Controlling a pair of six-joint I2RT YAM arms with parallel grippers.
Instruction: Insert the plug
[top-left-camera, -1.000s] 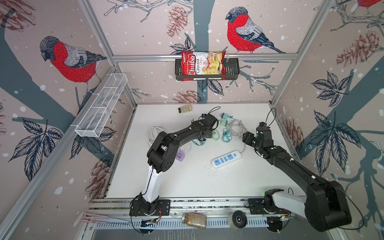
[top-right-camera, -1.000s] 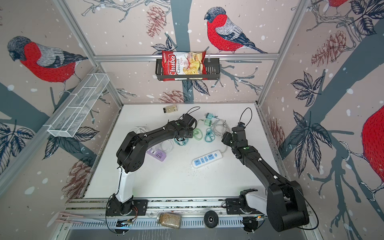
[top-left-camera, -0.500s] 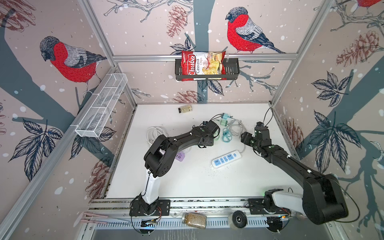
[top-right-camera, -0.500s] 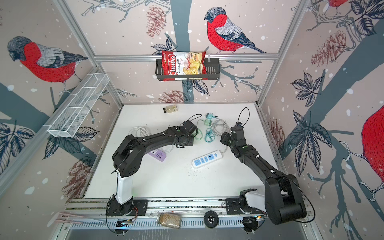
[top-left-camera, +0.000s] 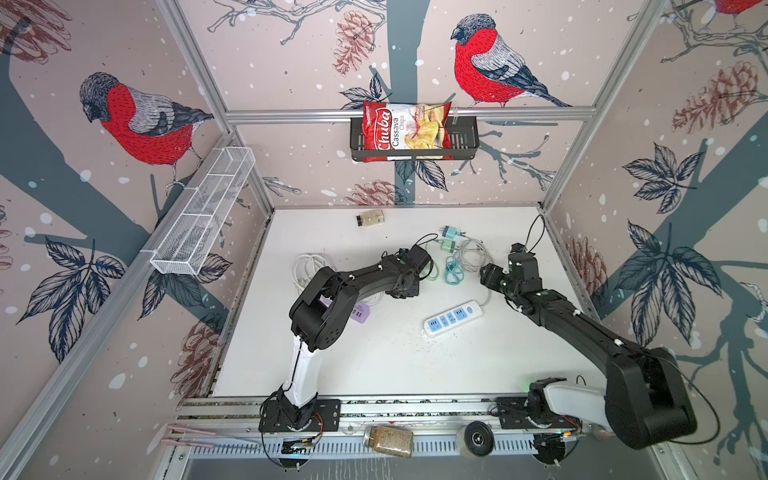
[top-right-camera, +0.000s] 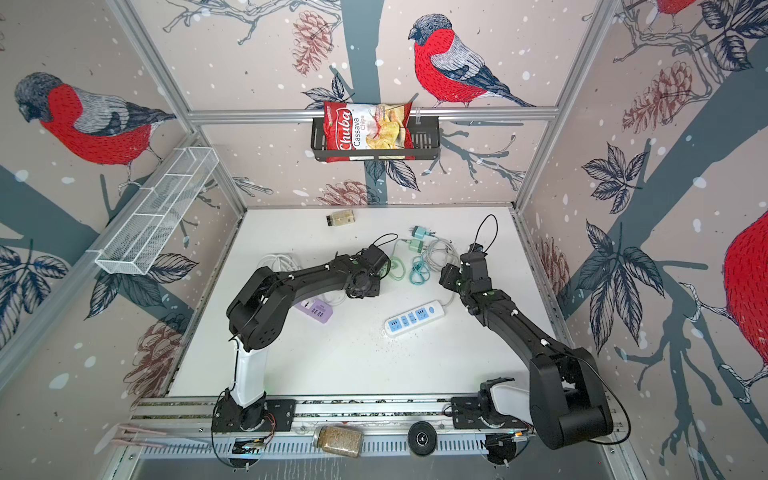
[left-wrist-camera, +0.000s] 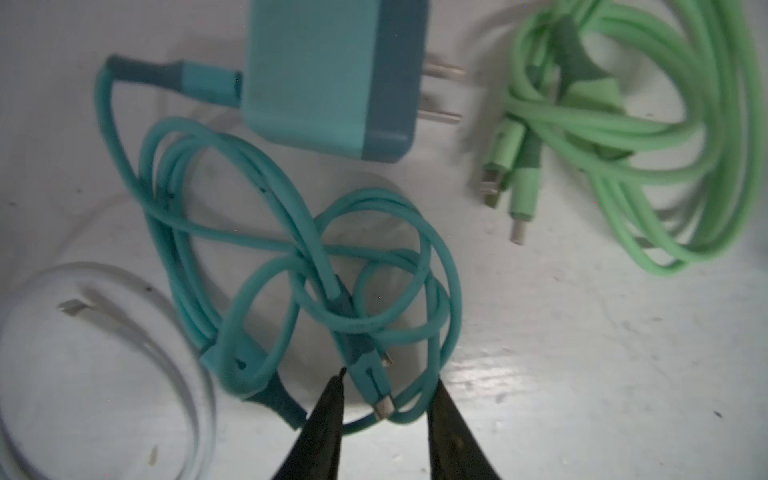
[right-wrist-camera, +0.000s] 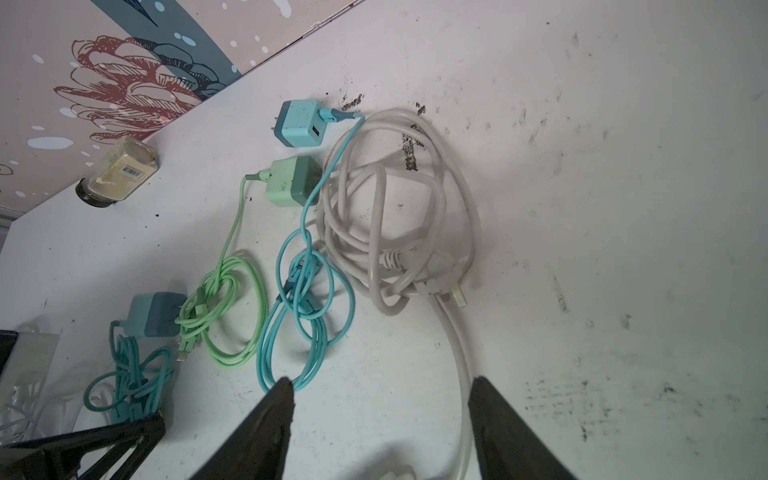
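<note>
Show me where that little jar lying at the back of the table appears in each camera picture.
In a top view: jar near the back wall, left of centre.
In a top view: same spot.
Left wrist: not in it.
Right wrist: jar lying near the back wall.
Shared landmark: green cable coil.

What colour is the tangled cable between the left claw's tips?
Teal cable; clearest in the left wrist view.

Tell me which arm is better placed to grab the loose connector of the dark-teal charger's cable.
Left. The left gripper straddles that connector, a finger on either side, jaws narrow but not clamped. The right gripper hangs open above the white cord, apart from it.
</note>
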